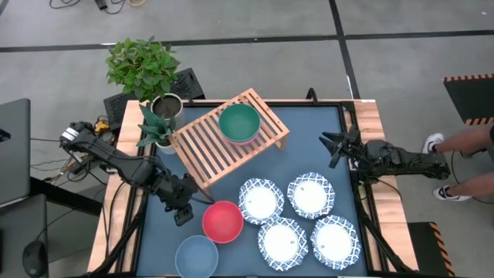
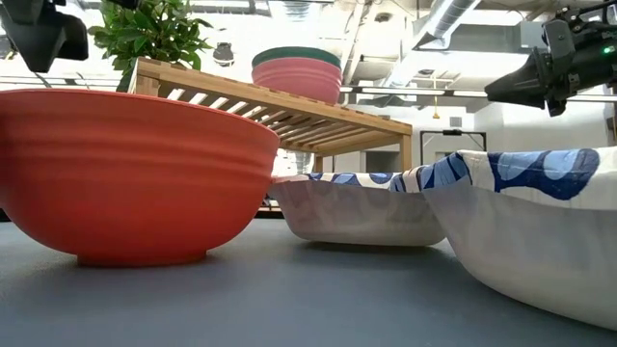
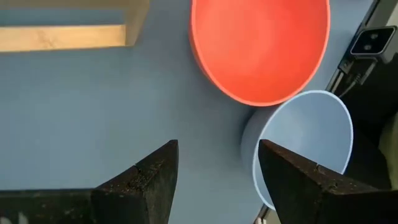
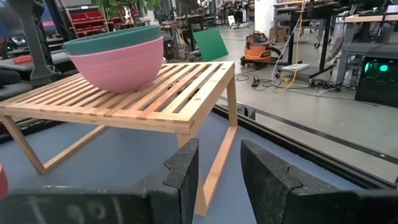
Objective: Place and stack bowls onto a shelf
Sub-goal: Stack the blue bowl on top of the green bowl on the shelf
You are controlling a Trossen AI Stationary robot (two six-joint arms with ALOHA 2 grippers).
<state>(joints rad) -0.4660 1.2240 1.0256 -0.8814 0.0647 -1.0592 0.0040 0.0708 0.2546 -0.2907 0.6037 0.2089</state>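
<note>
The wooden slat shelf [image 1: 231,135] stands at the table's far middle. On it a dark green bowl [image 1: 239,122] sits nested in a pink bowl [image 4: 118,62]. A red bowl [image 1: 223,221] and a grey-blue bowl [image 1: 196,255] rest on the tabletop near the front left. Several white dishes with blue rims [image 1: 297,220] lie at the front right. My left gripper [image 1: 182,208] hovers open just left of the red bowl, empty [image 3: 217,180]. My right gripper [image 1: 333,147] waits open at the table's right edge, raised [image 4: 219,168].
A potted plant [image 1: 143,69] and a smaller one in a metal pot [image 1: 164,112] stand at the far left corner beside the shelf. A person's feet [image 1: 441,166] show on the floor right of the table. Bare blue tabletop [image 1: 316,131] lies right of the shelf.
</note>
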